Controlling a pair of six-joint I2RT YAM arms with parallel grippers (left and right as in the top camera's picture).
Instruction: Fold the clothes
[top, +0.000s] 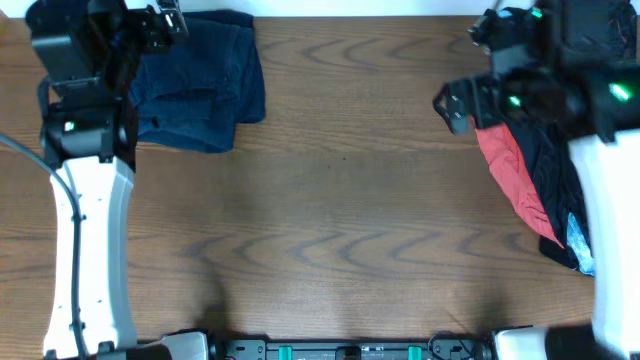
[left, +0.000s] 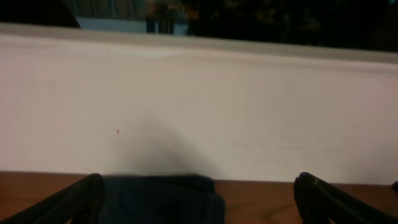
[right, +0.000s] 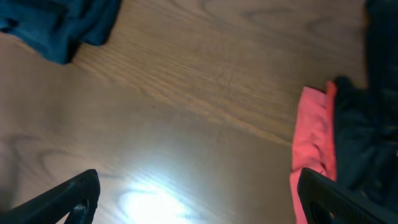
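Navy shorts (top: 205, 85): a compact bundle at the table's (top: 340, 230) far left corner, apparently folded.
Heap of garments (top: 520, 192): red and dark cloth, crumpled at the right edge. It is judged the next to be folded.
Left gripper (left: 199, 196): spread wide, nothing held, over the shorts' edge.
Right gripper (right: 196, 190): spread wide, nothing held. A grasp on the heap is called for.

Over the far left corner of the table (top: 340, 230), the left arm (top: 85, 200) is extended, white link nearest the near edge, black wrist beyond. The left gripper (left: 199, 182) has its jaws spread wide, gripping nothing. At the table's far right corner, the right arm (top: 600, 190) is bent inward. The right gripper (right: 198, 186) has its jaws wide apart, gripping nothing.
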